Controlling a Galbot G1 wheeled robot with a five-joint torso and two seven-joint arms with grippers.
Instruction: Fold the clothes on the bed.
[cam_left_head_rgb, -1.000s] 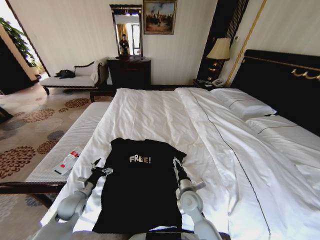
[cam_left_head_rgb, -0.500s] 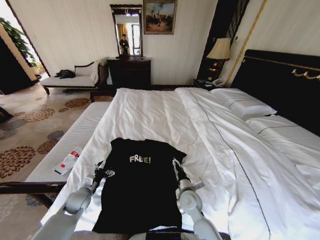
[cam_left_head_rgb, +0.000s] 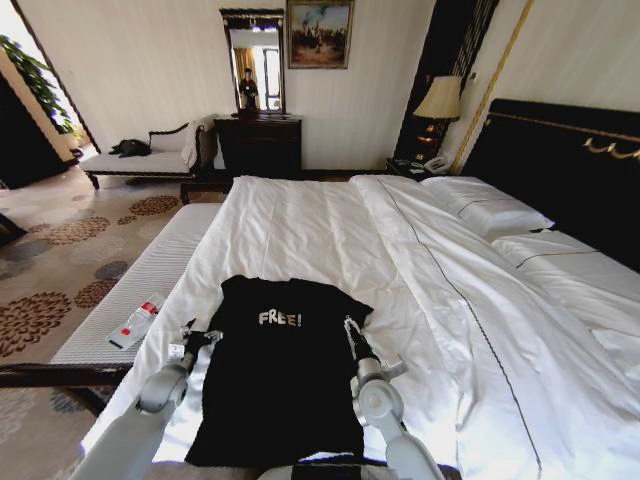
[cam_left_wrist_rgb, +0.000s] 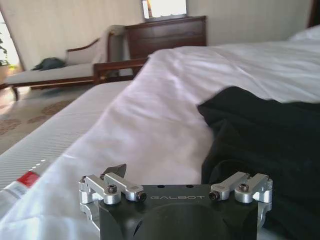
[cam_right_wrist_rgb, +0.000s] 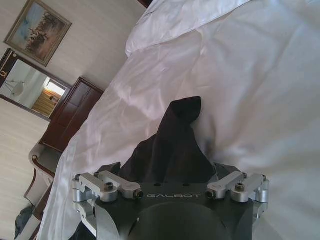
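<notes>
Head view: T-shirt (cam_left_head_rgb: 282, 375) lengthwise, collar away; left end effector (cam_left_head_rgb: 190, 335), right end effector (cam_left_head_rgb: 350, 327) states unclear.

Both arms are reaching forward and low from the bottom of the head view, forearms angling slightly inward. The left gripper (cam_left_head_rgb: 190, 334) is sitting out ahead on the left side, and the right gripper (cam_left_head_rgb: 349, 327) is stretching ahead at about the same reach on the right.

hotel bedroom | bed (cam_left_head_rgb: 330, 230) | lamp (cam_left_head_rgb: 438, 98) | dresser (cam_left_head_rgb: 258, 145) | chaise (cam_left_head_rgb: 140, 160)
</notes>
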